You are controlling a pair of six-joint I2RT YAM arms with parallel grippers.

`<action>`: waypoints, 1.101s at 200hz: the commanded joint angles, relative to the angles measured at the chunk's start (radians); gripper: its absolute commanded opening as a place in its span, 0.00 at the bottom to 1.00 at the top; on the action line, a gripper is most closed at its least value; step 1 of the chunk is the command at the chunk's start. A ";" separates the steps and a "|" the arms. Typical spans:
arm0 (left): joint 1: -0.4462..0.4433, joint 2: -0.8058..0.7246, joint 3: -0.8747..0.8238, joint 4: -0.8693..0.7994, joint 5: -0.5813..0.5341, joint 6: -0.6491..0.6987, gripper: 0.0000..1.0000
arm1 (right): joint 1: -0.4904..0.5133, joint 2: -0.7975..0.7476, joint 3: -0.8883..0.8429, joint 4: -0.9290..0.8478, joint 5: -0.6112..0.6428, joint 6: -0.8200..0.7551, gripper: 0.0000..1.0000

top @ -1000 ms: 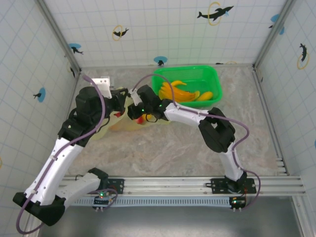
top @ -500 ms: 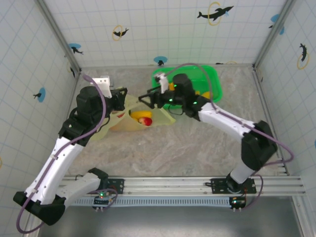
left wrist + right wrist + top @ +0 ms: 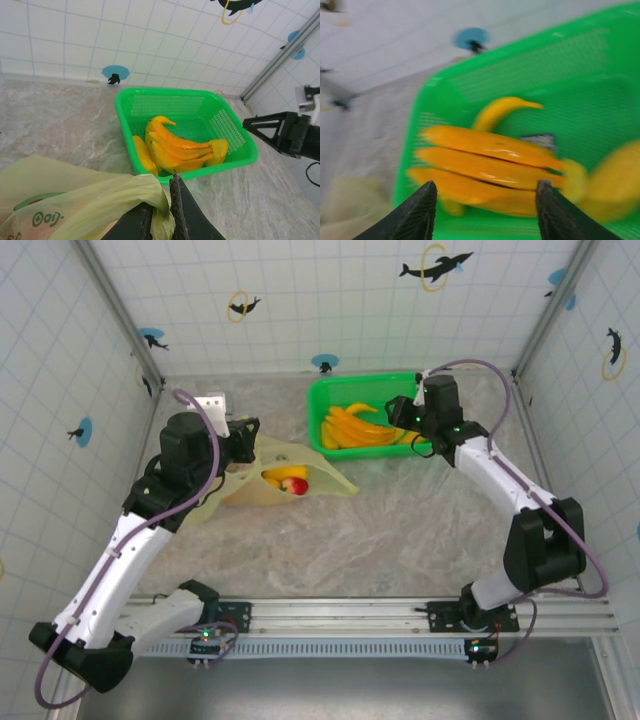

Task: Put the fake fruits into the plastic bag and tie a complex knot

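Observation:
The pale yellow-green plastic bag point(image 3: 300, 480) lies on the table left of centre, its mouth held up by my left gripper point(image 3: 248, 432), which is shut on the bag's rim point(image 3: 150, 192). A yellow fruit and a red fruit point(image 3: 290, 480) rest inside the bag. My right gripper point(image 3: 400, 412) hovers open over the green basket point(image 3: 430, 400), its fingers point(image 3: 415, 212) spread either side of a bunch of orange bananas point(image 3: 490, 167). Those bananas point(image 3: 175, 150) also lie in the basket in the left wrist view.
The green basket point(image 3: 235, 155) sits at the back centre-right, close to the rear wall. Tiled walls enclose the marble table point(image 3: 400, 530) on three sides. Open table stretches in front of the bag and basket.
My right gripper has left the bag mouth and swung right and back to the basket, now empty and open. The yellow and red fruits stay in the bag. The left arm holds still.

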 commanded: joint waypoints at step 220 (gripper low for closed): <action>-0.014 -0.041 -0.031 0.037 -0.028 0.021 0.14 | -0.085 0.764 0.745 -0.823 0.231 0.511 0.71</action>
